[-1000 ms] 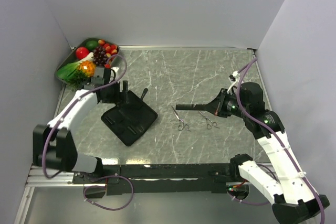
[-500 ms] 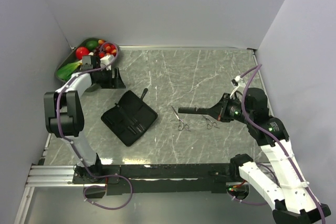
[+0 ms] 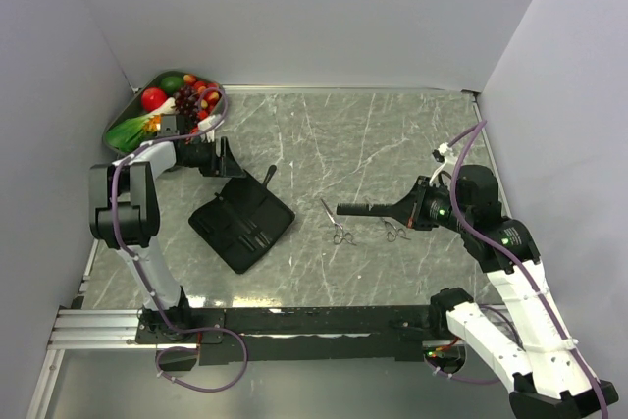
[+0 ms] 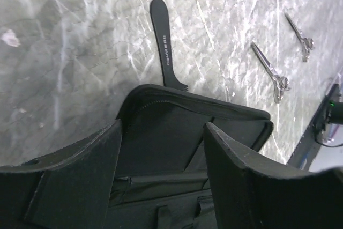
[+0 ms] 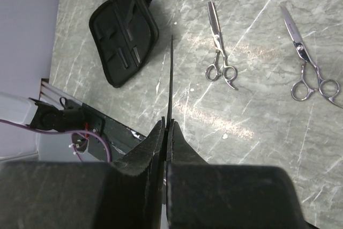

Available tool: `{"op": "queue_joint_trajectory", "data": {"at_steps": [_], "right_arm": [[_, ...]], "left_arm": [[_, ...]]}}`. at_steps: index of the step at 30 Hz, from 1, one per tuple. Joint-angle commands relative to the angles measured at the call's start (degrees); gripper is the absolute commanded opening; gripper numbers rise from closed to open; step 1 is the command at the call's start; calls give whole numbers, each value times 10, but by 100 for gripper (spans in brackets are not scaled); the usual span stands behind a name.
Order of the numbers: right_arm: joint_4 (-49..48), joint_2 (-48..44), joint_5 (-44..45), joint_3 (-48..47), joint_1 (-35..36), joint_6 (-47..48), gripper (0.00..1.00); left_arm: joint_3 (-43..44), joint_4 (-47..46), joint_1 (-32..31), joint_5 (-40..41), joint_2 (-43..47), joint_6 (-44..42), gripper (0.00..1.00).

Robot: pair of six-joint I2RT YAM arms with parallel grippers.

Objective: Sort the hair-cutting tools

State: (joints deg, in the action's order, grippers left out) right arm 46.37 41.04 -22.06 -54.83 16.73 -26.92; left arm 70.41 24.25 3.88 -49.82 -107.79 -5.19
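Observation:
My right gripper point(image 3: 410, 211) point(image 5: 166, 127) is shut on the longer black comb point(image 3: 365, 208) point(image 5: 171, 73) and holds it level above the table, pointing left. Two silver scissors point(image 3: 338, 222) point(image 3: 394, 230) lie under it; the right wrist view shows both point(image 5: 218, 44) point(image 5: 303, 60). The shorter black comb point(image 3: 268, 176) point(image 4: 163, 46) lies by the far corner of the open black pouch point(image 3: 242, 226) point(image 4: 182, 132). My left gripper point(image 3: 222, 158) point(image 4: 161, 178) is open and empty, just behind the pouch's far left edge. The scissors also show in the left wrist view point(image 4: 270, 72) point(image 4: 299, 33).
A metal tray point(image 3: 218, 127) of toy fruit and vegetables stands at the back left corner, close behind my left gripper. Grey walls close in the left, back and right sides. The arm bases and a black rail point(image 3: 314, 321) line the near edge.
My left gripper has pulled back from over the pouch toward the fruit tray, then eased slightly right. My right gripper has drifted a little right with the long comb.

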Motion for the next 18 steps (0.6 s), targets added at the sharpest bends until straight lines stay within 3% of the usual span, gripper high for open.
{"op": "queue_joint_trajectory", "data": {"at_steps": [1,14,17,18], "right_arm": [[-3,-2,2,-11,1,7,0],[-11,-18,-2,9,3,-1,0],[-16,-16,-4,10,1,-2,0],[-17,-15,-4,10,2,-4,0]], "left_arm": [[-4,-22,-1,-47,-18,-18,67],[-53,-97,-6,96,1,14,63],[-63,-107,-13,116,0,19,56],[-65,-108,-18,130,0,19,48]]}}
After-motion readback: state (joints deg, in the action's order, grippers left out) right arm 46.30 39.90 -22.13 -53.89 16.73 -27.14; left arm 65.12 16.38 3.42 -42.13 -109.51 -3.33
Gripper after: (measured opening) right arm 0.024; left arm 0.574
